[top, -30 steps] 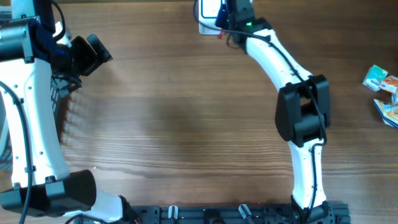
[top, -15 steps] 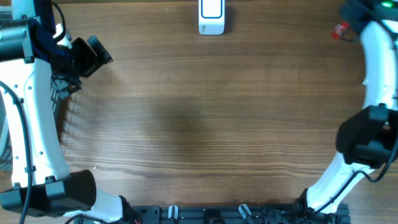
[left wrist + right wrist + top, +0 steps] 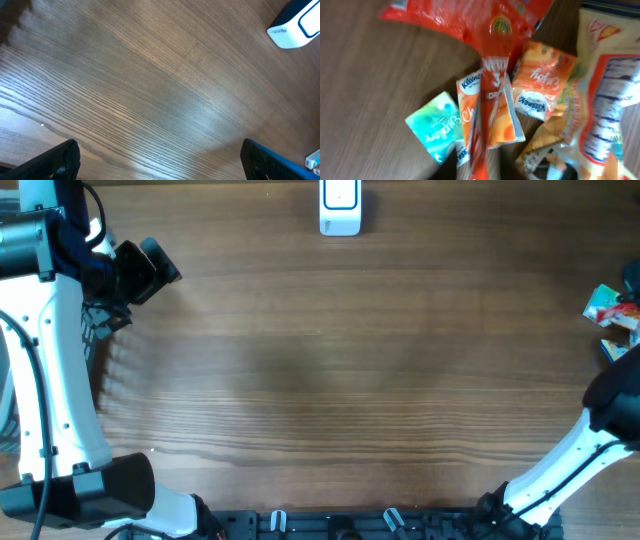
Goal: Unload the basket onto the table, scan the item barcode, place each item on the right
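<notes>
Setting: robotics lab bench, staged as a shop checkout. Evidence: wood-grain table (image 3: 320, 380); white barcode scanner (image 3: 340, 207) at far edge; heap of snack packets (image 3: 520, 100); left arm (image 3: 60, 380) and right arm (image 3: 570, 470) on black base rail (image 3: 340, 525).

Soft, even light falls from overhead, leaving the wooden table (image 3: 300, 380) mid-bright. There is a pale sheen on the grain just ahead of the left pincer (image 3: 160, 167), a dim corner far off to its front left, and its own dark fingertips (image 3: 55, 160) are out of focus. Below the right wrist camera the packets (image 3: 490, 100) are smeared by motion blur, their print barely legible and the foil catching glare. The view from above is sharp, with faint striped shadows beside the left arm (image 3: 50, 330).
</notes>
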Controlling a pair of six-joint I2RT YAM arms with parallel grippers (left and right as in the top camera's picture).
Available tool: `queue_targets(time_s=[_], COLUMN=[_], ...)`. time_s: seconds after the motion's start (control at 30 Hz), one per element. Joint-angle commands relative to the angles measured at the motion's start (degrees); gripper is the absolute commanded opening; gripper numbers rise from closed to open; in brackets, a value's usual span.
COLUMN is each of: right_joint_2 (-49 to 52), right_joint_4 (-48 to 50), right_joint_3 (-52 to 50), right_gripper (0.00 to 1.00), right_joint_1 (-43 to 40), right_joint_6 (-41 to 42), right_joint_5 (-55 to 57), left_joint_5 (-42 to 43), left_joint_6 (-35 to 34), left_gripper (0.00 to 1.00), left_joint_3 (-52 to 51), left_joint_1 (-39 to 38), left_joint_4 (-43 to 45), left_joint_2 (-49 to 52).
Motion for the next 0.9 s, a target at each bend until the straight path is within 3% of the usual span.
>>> queue_targets(time_s=[0.0,0.03,0.23,0.67,0.87], right_joint_2=[0.46,0.02,-5.38,-36.30,-48.68], right_joint_4=[0.50,0.28,-1.75,-16.37,-23.85], right_joint_3=[0.09,0.13,0.59,0.37,-1.14], right_gripper=[0.85,0.99,1.00,1.00,1.00], right_joint_1=[0.50,0.50,0.50,0.72,3.85], right_joint_6=[-1.20,-1.73,-1.73,0.22,-7.10], right_joint_5=[-0.76,-0.81,-3.34,-16.31,-21.22], left_joint_5=[0.94,0.94,0.94,0.92,0.94], left_joint_6=[0.85,0.85,0.87,0.87,0.66], left_gripper=[1.00,1.00,1.00,1.00,1.00], left_joint_3=[-0.37,-0.37,-0.37,-0.37,-0.37], left_joint_1=[-0.28,-0.28,-0.28,-0.26,-0.26], left_joint_4=[-0.35,-0.35,-0.55,-1.11,-1.33], left_joint_2=[0.33,0.33,0.33,0.33,0.33])
